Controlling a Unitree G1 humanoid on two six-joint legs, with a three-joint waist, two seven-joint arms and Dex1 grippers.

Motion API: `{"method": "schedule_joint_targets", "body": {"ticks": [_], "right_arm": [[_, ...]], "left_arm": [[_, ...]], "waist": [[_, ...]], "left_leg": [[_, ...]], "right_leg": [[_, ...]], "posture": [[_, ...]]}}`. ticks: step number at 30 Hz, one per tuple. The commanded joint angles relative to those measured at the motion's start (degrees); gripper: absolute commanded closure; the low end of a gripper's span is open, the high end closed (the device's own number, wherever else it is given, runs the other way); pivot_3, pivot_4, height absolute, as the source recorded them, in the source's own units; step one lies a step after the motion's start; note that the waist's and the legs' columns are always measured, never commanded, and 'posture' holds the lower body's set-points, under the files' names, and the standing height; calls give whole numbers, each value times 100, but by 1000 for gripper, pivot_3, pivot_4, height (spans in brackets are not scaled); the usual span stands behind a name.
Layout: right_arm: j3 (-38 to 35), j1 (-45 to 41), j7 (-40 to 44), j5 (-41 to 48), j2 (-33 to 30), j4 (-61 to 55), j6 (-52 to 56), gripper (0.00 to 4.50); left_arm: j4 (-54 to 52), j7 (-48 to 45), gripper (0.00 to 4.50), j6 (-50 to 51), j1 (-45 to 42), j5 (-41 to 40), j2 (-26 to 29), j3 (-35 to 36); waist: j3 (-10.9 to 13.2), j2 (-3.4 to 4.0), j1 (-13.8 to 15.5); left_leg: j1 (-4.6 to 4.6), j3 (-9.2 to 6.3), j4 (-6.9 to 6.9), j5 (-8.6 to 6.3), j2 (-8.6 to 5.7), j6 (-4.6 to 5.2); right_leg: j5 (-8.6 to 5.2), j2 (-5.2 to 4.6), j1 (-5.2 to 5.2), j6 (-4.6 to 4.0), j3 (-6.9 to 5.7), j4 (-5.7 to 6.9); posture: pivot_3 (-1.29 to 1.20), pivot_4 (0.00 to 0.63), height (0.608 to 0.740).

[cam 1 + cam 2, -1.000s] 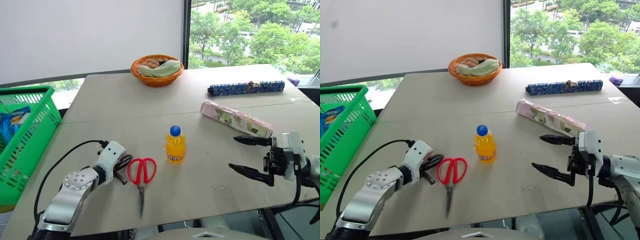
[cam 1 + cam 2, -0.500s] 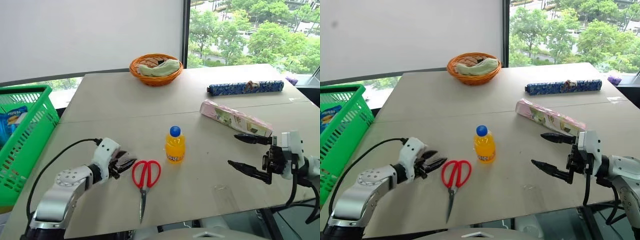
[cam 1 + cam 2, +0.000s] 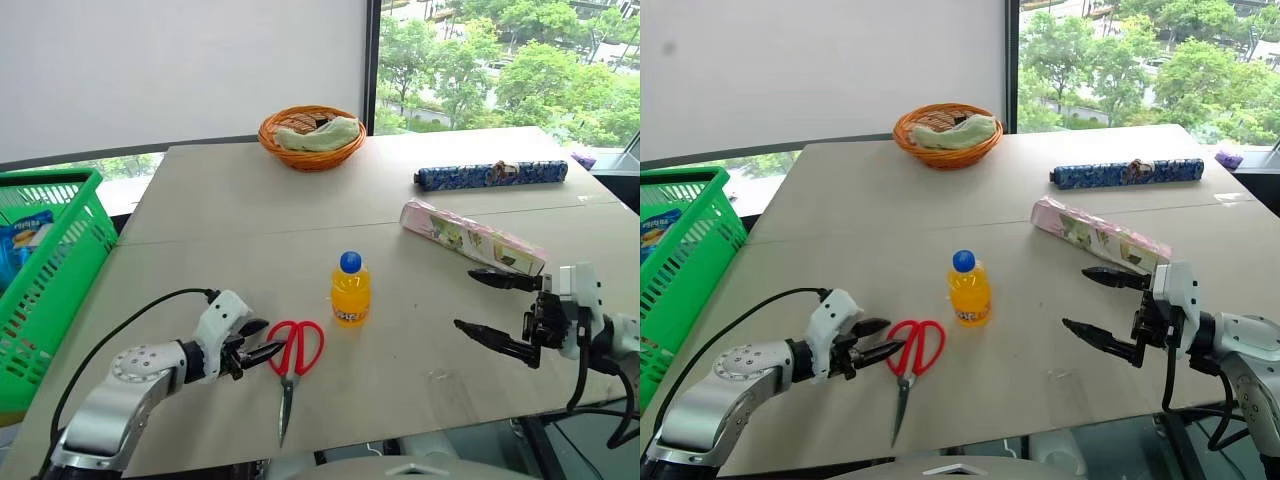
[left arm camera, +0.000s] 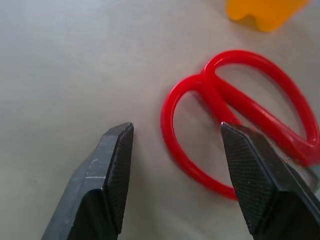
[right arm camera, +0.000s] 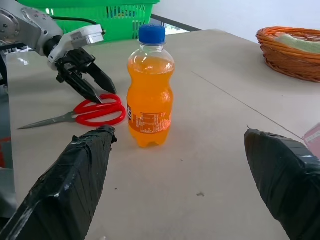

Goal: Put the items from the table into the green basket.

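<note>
The red-handled scissors (image 3: 290, 355) lie flat on the counter (image 3: 250, 200), just beside the orange drink bottle (image 3: 350, 290), on its basket-facing side. The left pincer (image 3: 262, 347) stands open at the scissors' handle loops, gripping nothing. The right pincer (image 3: 487, 307) hangs wide open and empty on the bottle's other side, near the pink box (image 3: 472, 237). The dark-blue roll (image 3: 491, 175) lies beyond the bottle; the green basket (image 3: 45, 270) stands off the counter's edge.

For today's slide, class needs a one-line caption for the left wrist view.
Open left gripper poised at the red-handled scissors lying on the table, one finger over a handle loop.
</note>
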Motion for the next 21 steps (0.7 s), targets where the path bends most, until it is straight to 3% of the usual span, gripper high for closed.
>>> {"method": "schedule_joint_targets", "body": {"ticks": [1, 4, 7, 14, 17, 19, 21], "right_arm": [[-98, -35, -73, 31, 4, -149, -53, 0], [-92, -19, -102, 11, 11, -165, -64, 0], [-122, 36, -123, 13, 10, -204, -64, 0], [-104, 34, -166, -31, 14, -159, -112, 0], [-133, -68, -238, -1, 72, -162, -143, 0], [-236, -224, -384, 204, 155, -181, -45, 0], [-322, -420, -532, 457, 239, -191, 107, 0]], "left_arm": [[216, 143, 1935, -50, -129, 400, 88, -287], [246, 126, 2977, 49, -194, 505, 110, -511], [376, 157, 4371, 41, -214, 716, 196, -670], [786, 362, 4446, -144, -472, 752, -46, -500], [1136, 881, 4446, -138, -1076, 452, -622, 45], [1595, 1352, 4446, -146, -1839, 211, -1027, 589], [2114, 1609, 4446, -273, -2551, 162, -1166, 892]], "waist": [[-5, 12, -1], [-13, 28, 1], [-25, 46, 0], [-38, 100, 19], [-33, 108, 62], [-24, 95, 89], [26, 9, 92]], "left_leg": [[1, 0, 0, 0, 0, 0], [4, 0, 0, 0, 0, 0], [7, 0, 0, 0, -2, 0], [24, -19, -7, 0, -11, 1], [25, -45, -9, 0, -28, 1], [22, -61, -8, 1, -43, 3], [12, -103, -1, 2, -71, 3]], "right_leg": [[0, -2, 1, 0, 0, 0], [0, -4, 3, 1, 0, 0], [0, -3, 7, 1, -2, 0], [-1, -2, 28, 3, -13, -9], [0, -5, 39, 4, -29, -8], [2, -9, 42, 4, -37, -8], [12, -1, 42, -3, -48, 3]], "posture": [[-238, 0, 738], [-243, 0, 738], [-247, 0, 738], [-247, 0, 738], [-250, 0, 738], [-251, 0, 738], [-247, 0, 738]]}}
